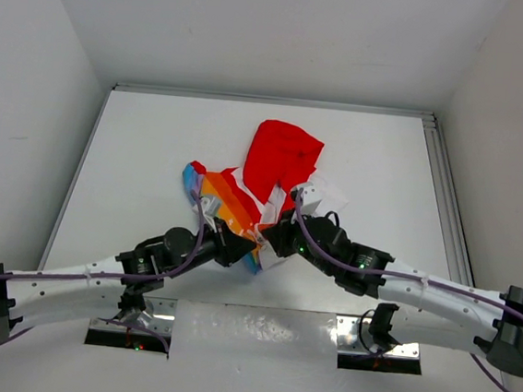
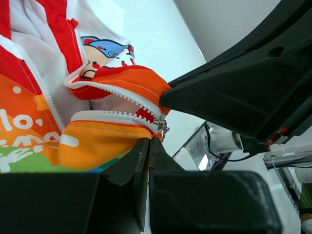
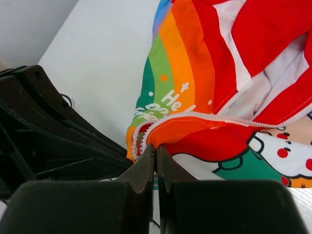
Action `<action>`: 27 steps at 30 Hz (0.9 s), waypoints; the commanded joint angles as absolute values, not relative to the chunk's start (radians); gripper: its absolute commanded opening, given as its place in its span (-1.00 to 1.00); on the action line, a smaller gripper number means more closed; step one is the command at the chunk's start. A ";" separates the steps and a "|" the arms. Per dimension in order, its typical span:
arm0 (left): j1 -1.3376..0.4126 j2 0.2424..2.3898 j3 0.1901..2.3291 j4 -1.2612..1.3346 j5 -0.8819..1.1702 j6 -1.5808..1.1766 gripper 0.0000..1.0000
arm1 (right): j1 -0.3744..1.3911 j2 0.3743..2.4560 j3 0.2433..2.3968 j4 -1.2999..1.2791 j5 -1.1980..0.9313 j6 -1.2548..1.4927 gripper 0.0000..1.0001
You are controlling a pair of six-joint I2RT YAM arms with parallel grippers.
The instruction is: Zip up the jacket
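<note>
Nearest, the left gripper [image 2: 149,148] and right gripper [image 3: 156,158] each clamped the jacket [image 2: 97,141] at its hem, mid-frame, by the zipper slider [image 2: 162,126]; bunched fabric might have slipped free or jammed the teeth.

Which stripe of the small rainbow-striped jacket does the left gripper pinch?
The orange stripe, just below the silver zipper slider; the green stripe lies well away.

We are counting three kinds.
One jacket [image 1: 279,156] at centre; two arms nearer, left arm [image 1: 78,276] and right arm [image 1: 437,296]; two grippers, left gripper [image 1: 243,248] and right gripper [image 1: 272,239].
</note>
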State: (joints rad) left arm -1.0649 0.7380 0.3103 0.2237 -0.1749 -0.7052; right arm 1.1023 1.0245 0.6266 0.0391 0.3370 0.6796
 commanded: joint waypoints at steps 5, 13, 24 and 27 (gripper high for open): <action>-1.066 0.759 0.290 0.244 -0.078 -0.735 -1.00 | 1.095 1.046 0.715 0.003 0.405 0.718 -0.99; -1.065 0.756 0.290 0.230 -0.072 -0.744 -1.00 | 1.095 1.011 0.756 -0.132 0.374 0.723 0.02; -1.052 0.781 0.287 0.232 -0.040 -0.750 -1.00 | 1.095 0.764 0.537 -0.108 0.013 0.851 -0.59; -1.052 0.782 0.282 0.244 -0.037 -0.749 -1.00 | 1.095 0.724 0.422 0.029 -0.055 0.876 -1.00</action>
